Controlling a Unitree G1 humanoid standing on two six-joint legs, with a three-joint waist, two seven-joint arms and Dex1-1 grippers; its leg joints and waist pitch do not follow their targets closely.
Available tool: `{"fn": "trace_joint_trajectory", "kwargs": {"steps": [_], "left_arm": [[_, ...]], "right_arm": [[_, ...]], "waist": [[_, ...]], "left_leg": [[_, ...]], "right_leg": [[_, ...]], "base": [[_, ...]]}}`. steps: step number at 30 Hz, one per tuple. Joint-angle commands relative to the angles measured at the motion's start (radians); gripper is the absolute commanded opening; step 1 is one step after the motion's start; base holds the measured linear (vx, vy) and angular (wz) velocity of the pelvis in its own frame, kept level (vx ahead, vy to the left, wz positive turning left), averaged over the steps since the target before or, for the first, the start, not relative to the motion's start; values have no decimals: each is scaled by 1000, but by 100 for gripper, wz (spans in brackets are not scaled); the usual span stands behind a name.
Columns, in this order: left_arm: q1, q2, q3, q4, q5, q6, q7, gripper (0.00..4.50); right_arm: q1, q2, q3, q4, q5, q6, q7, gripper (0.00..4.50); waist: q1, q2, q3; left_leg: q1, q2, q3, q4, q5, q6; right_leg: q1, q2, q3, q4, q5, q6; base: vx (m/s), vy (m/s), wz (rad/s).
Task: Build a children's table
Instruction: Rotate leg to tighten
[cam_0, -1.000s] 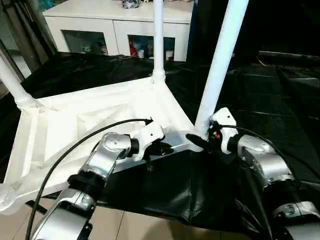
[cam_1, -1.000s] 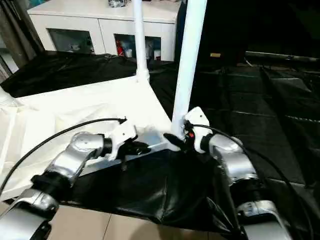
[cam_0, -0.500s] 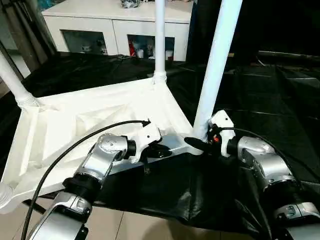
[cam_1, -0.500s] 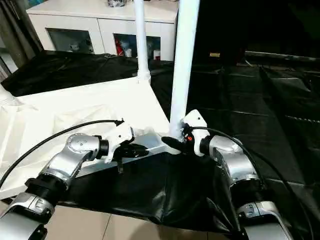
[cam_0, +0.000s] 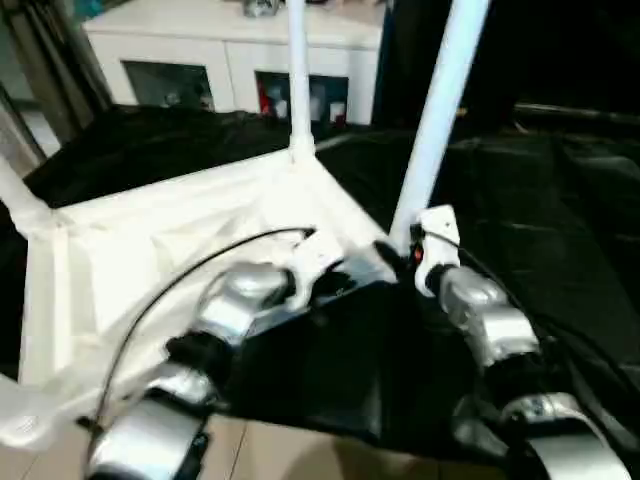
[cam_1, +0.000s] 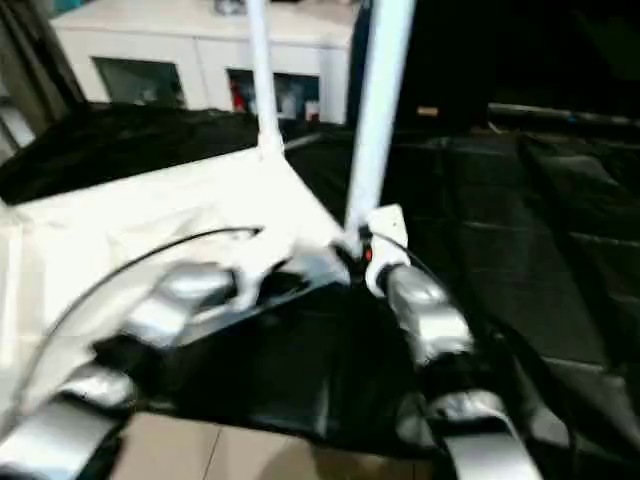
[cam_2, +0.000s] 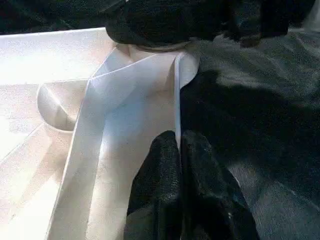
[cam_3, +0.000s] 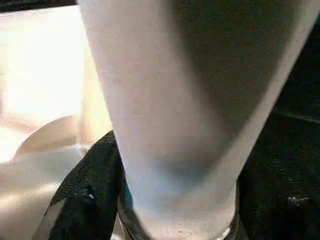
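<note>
— while the white tabletop lies upside down on the black sheet, ribs up, where are the legs?
— one white leg stands in the near corner socket, leaning a little, and a second leg stands upright in the far corner. a third leg rises at the left edge.
— and the right end effector?
— it sits at the foot of the near leg. in the right wrist view its black finger wraps beside the leg's base, so it is grasping that leg just above the socket.
— the left end effector?
— clenched on the tabletop's thin near edge wall, one finger on each side, just beside that same corner.
— what's behind?
— a white cabinet with glass doors.
</note>
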Motion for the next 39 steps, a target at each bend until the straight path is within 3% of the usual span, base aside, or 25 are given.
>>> {"fn": "trace_joint_trajectory", "kwargs": {"steps": [1, 6, 7, 10, 12, 14, 17, 21, 26, 34, 35, 39], "left_arm": [[-17, -11, 43, 26, -6, 1, 104, 0], [-16, -24, 29, 24, -8, -22, 76, 0], [-11, -23, 24, 21, -9, -31, 61, 0], [-3, -13, 21, 19, -16, -56, 27, 0], [13, 8, 21, 0, -28, -73, -21, 0], [32, 30, 14, -26, -40, -99, -83, 0], [60, 58, 15, -66, -60, -104, -147, 0], [96, 113, 13, -126, -90, -115, -254, 0], [114, 155, 14, -161, -105, -115, -319, 0], [146, 194, 24, -223, -122, -94, -367, 0], [148, 196, 24, -226, -122, -93, -370, 0], [156, 203, 21, -241, -129, -85, -370, 0]], "right_arm": [[31, 24, -5, 48, -5, 20, -30, 267], [30, 39, 10, 29, -11, -2, -14, 267], [29, 36, 6, 25, -8, -12, -5, 301], [30, 15, 7, 13, 0, -24, 36, 301], [40, -23, 26, -19, 4, -25, 118, 342], [48, -61, 38, -49, 16, -23, 203, 347], [53, -115, 55, -83, 24, -11, 312, 347], [64, -208, 99, -150, 51, 4, 537, 347], [84, -271, 142, -197, 57, 9, 681, 347], [104, -319, 197, -211, 37, 24, 798, 347], [107, -321, 202, -212, 34, 23, 802, 321], [102, -305, 191, -196, 39, 25, 790, 295]], "waist": [[-1, -12, -65], [-1, -11, -64], [-1, -9, -64], [-2, -13, -64], [-1, -13, -64], [-3, -15, -65], [-6, -18, -65], [-5, -20, -60], [-1, -19, -61], [0, -23, -63], [0, -23, -63], [0, -23, -62]], "left_leg": [[0, 25, -1, -64, -114, 63], [-3, 25, -2, -65, -137, 69], [-3, 26, -3, -66, -135, 70], [-5, 25, -3, -65, -138, 76], [-5, 25, -3, -64, -132, 85], [-10, 26, -3, -63, -125, 98], [-14, 26, -4, -61, -118, 108], [-11, 28, -1, -61, -135, 117], [-12, 33, -4, -63, -129, 108], [-12, 34, -2, -58, -95, 122], [-14, 34, -1, -58, -96, 121], [-13, 33, -2, -60, -105, 109]], "right_leg": [[58, -54, 50, -66, -171, -215], [62, -56, 49, -69, -189, -207], [61, -55, 49, -69, -186, -207], [64, -56, 49, -69, -184, -208], [65, -55, 48, -68, -178, -207], [67, -55, 48, -66, -166, -208], [71, -57, 46, -66, -167, -218], [65, -57, 47, -73, -242, -205], [64, -56, 47, -70, -250, -197], [62, -56, 46, -60, -182, -228], [62, -57, 47, -60, -189, -224], [61, -57, 47, -63, -223, -212]], "base": [[0, 0, 0], [0, 0, 0], [0, 0, 0], [0, 0, 0], [0, 0, 0], [0, 0, 0], [0, 0, 0], [0, 0, 0], [0, 0, 0], [0, 0, 0], [0, 0, 0], [0, 0, 0]]}}
